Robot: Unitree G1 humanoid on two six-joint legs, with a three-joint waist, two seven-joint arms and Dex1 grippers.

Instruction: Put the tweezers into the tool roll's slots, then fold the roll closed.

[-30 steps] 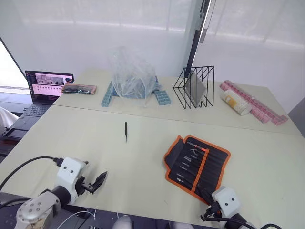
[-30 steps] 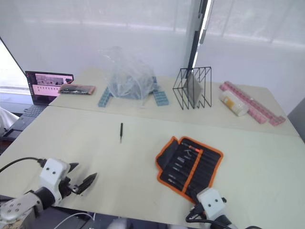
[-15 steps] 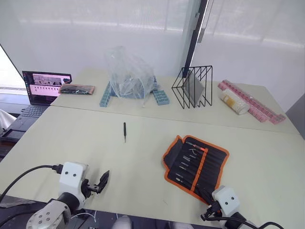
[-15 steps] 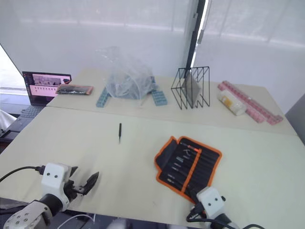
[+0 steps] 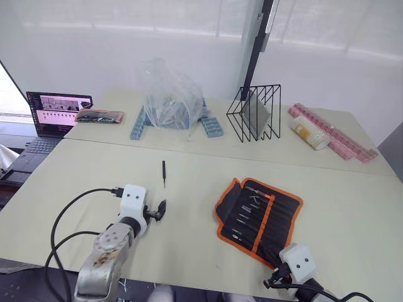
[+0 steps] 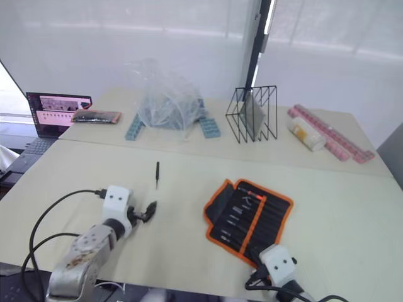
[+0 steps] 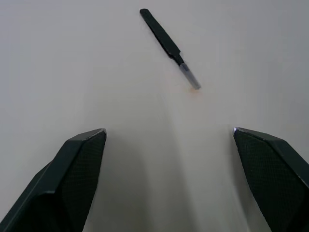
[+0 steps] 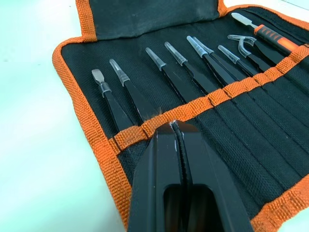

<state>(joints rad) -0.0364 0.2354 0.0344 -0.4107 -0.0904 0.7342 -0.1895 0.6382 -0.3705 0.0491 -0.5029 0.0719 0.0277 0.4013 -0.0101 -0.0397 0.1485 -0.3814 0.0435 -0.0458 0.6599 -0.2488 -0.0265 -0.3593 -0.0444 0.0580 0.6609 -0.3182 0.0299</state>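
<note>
I judged my wide-open left end effector (image 7: 169, 140) should straddle the loose tweezers (image 7: 168, 46) squarely, low to the worktop (image 5: 75, 189), while my right end effector (image 8: 176, 133) sat closed over the tool roll (image 5: 259, 212).

Left claw (image 5: 160, 207) just short of a lone tweezer (image 5: 164, 172); tool roll (image 5: 259, 212) open well apart.

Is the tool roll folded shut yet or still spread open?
Spread open. The tool roll lies flat with its inner face up, tools sitting in the slots. One of the tweezers lies loose on the table.
</note>
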